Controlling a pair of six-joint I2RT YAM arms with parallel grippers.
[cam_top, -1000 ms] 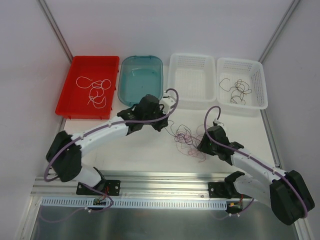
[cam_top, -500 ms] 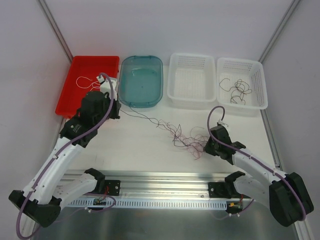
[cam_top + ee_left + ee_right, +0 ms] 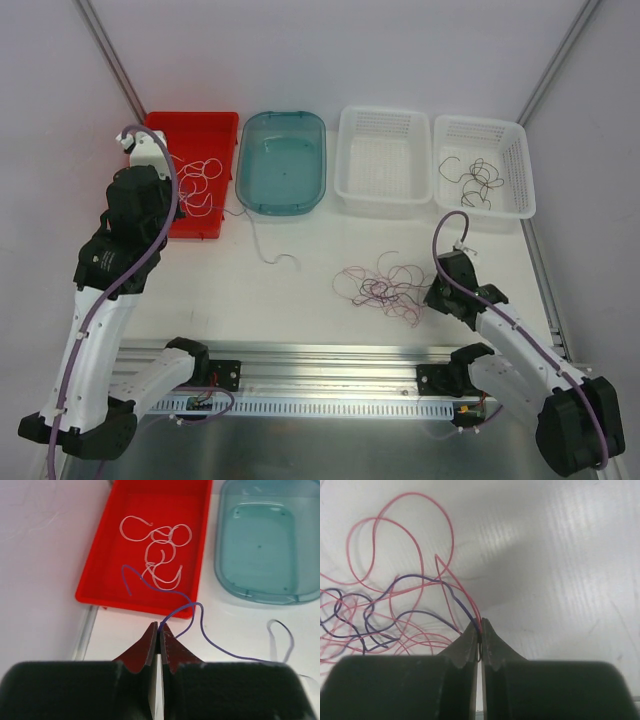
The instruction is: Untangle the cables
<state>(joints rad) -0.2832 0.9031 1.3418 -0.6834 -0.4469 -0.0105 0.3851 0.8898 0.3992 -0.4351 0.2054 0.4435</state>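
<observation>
The cables are a small clump (image 3: 385, 285) of pink and dark curly strands on the white table, right of the middle. My right gripper (image 3: 432, 297) is shut on a pink and a purple strand (image 3: 470, 611) at the clump's right edge. My left gripper (image 3: 162, 190) is raised over the near right part of the red tray (image 3: 190, 125). It is shut on one thin purple strand (image 3: 192, 611). One end of that strand hangs over the tray. The other end trails right across the table to a loop (image 3: 280, 635), apart from the clump.
The red tray (image 3: 95, 580) holds several white strands (image 3: 160, 555). To its right stand a teal bin (image 3: 283, 160), a white basket (image 3: 385, 160) with nothing in it, and a second white basket (image 3: 480, 130) holding dark strands (image 3: 475, 180). An aluminium rail (image 3: 330, 365) runs along the near edge.
My left arm has swung left from the clump to the red tray, drawing one strand out with it. The clump has gone slack. My right gripper has shifted slightly right.
</observation>
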